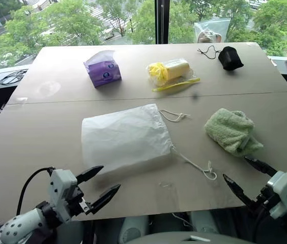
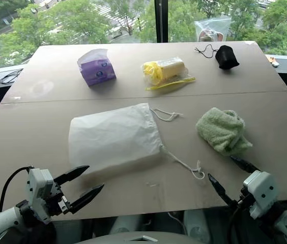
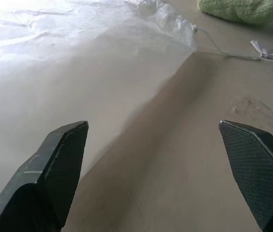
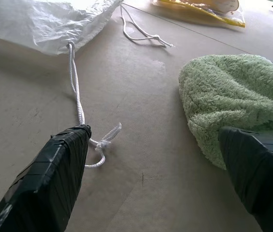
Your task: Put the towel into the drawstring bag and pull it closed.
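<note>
Daylight came from the far windows (image 1: pixel 159 20), bright and slightly overexposed. The table (image 1: pixel 41 137) was evenly lit with soft shadows. Glare washed the white bag (image 3: pixel 54 58) in the left wrist view.

A wide tan table (image 1: pixel 47 132) fills the room's foreground, its top made of two boards that meet at a straight seam (image 1: pixel 148 97) running across. Behind its far edge stands a large window (image 1: pixel 82 20) split by a dark vertical frame post (image 1: pixel 160 20), with green trees in daylight outside. Even, soft daylight falls on the table. A dark ledge with a coiled black cable (image 1: pixel 12 77) lies beside the table's left far corner.
</note>
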